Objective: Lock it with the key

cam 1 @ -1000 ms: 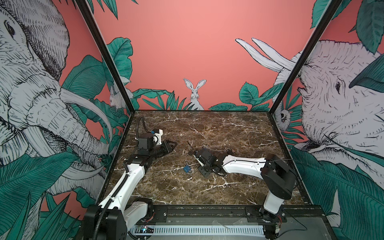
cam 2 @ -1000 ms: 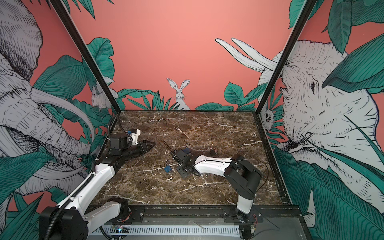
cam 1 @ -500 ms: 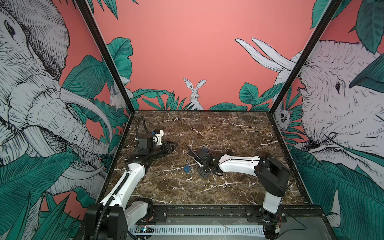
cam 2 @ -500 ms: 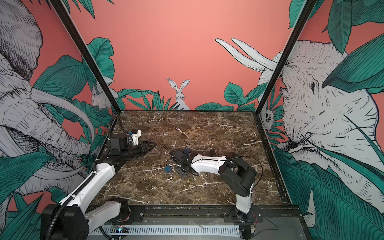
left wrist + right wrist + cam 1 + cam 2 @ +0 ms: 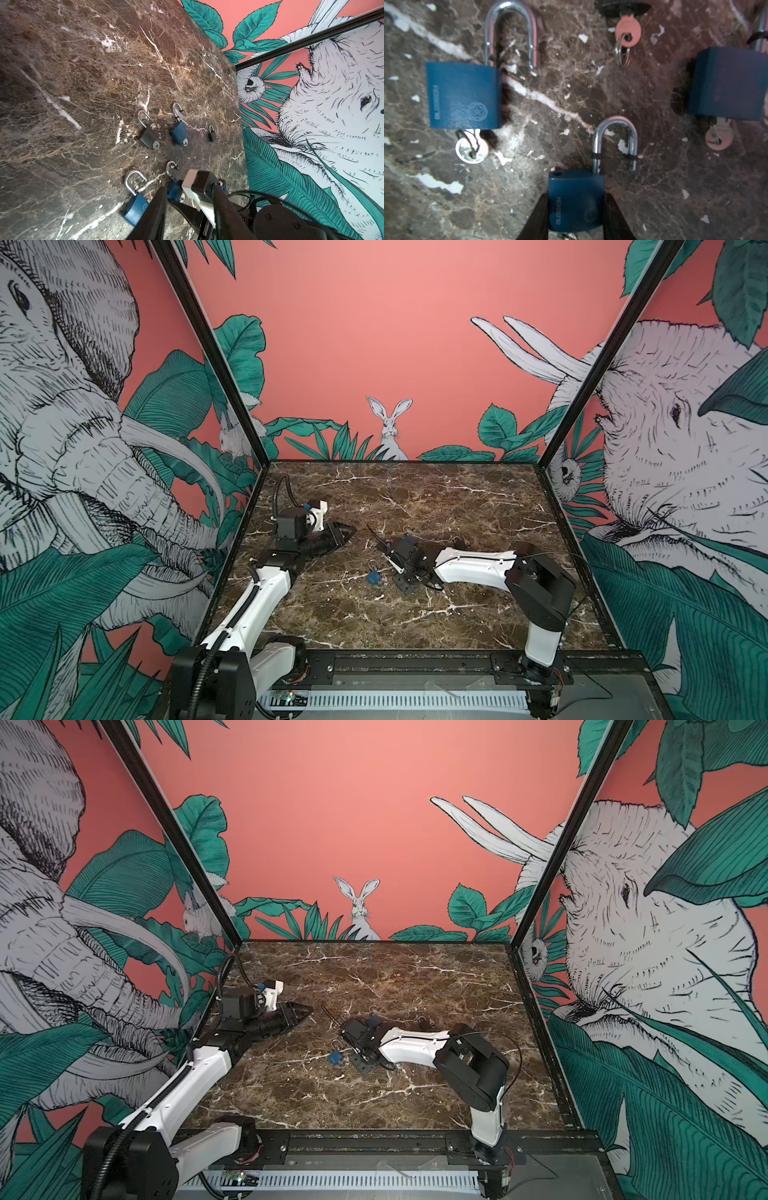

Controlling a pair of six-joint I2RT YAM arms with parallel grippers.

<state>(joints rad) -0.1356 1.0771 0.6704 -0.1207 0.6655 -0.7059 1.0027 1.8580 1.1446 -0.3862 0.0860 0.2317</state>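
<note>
The blue padlock point(image 5: 576, 200) lies flat on the marble tabletop point(image 5: 415, 497), near the middle and a little towards the near edge. The right gripper point(image 5: 576, 196) has it: the two dark fingers point(image 5: 540, 209) press against the narrow sides of the body, pinching it low down towards the key end. Its shackle point(image 5: 596, 143) is up and unlatched. One leg sits in the body, while the free leg is swung out to the side away from its hole. Its key point(image 5: 182, 197) appears to be in the keyway, though the right wrist view shows only a sliver of it.

The left gripper point(image 5: 349, 531) hangs well apart, to the left and farther back, with its fingers spread and nothing between them.

The step in hand looks like securing the body so that the other arm can work on it. A good grip stays square on the sides and clear of both the shackle hole and the key. The body should not twist when the shackle is swivelled back over its hole and pushed down. It should be held firmly, because a smooth painted body could slip.

A second blue padlock point(image 5: 464, 95) lies just to the left, and a third blue padlock point(image 5: 726, 83) lies close on the other side. Any lift or turn should be kept small so as not to knock them or their keys.
</note>
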